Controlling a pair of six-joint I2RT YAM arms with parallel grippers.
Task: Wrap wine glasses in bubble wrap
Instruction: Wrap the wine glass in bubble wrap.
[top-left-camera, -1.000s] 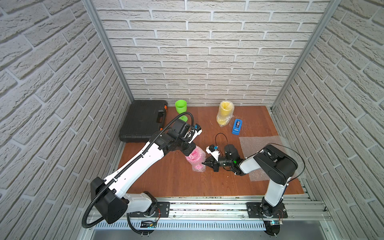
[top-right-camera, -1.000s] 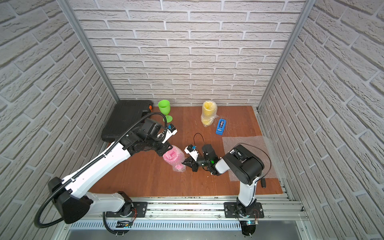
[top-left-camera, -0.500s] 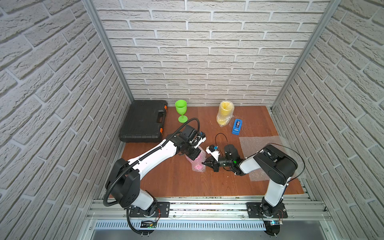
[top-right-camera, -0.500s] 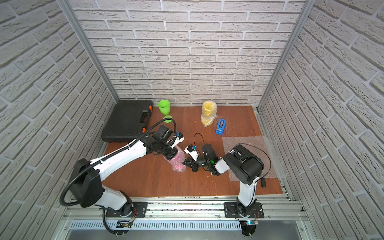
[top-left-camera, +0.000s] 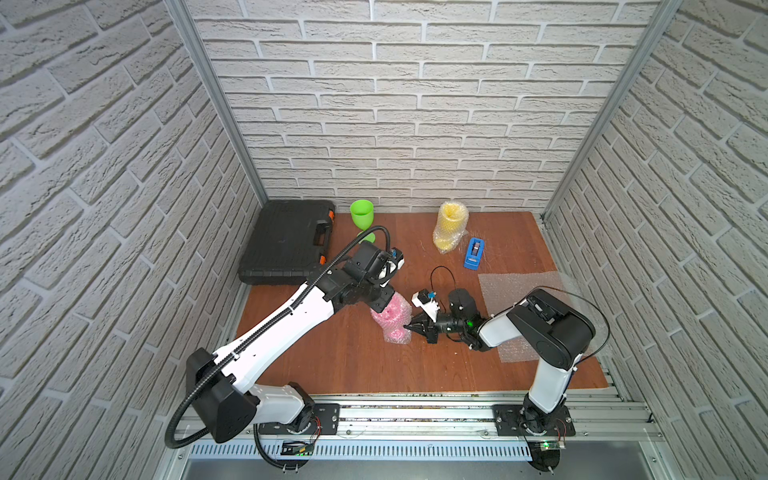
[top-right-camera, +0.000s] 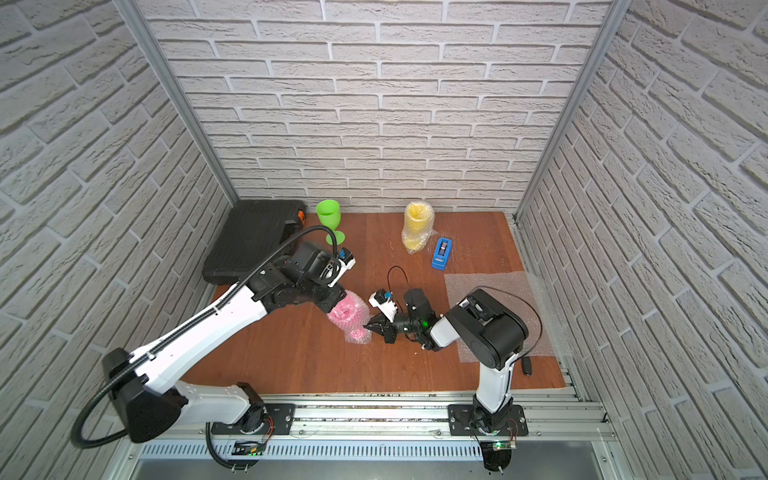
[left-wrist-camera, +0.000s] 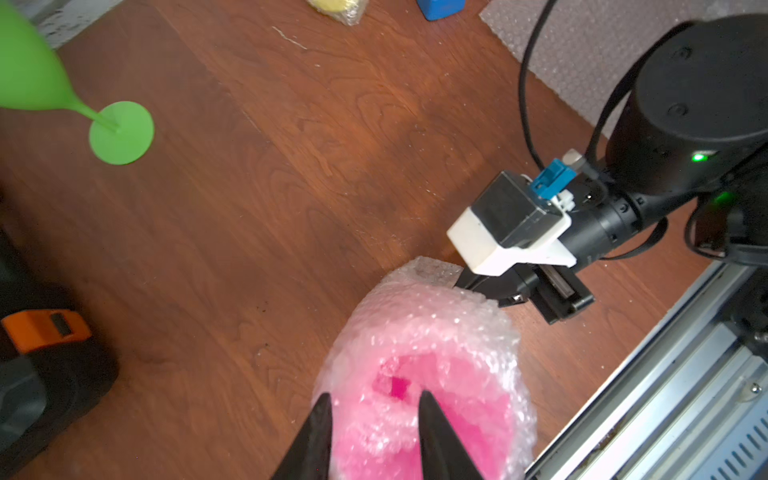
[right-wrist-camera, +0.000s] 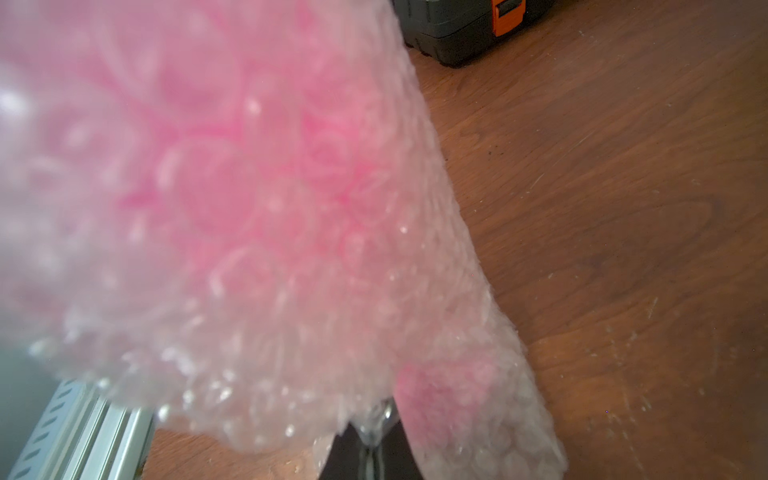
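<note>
Now left hand has reopened partway over pink goblet, right hand clamped on its bubble wrap; tuck likely unfinished

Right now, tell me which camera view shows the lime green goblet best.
A top view: the lime green goblet stands whole, upright and unwrapped beside the black case. The left wrist view is closer but crops its bowl. The right wrist view does not show it.
</note>
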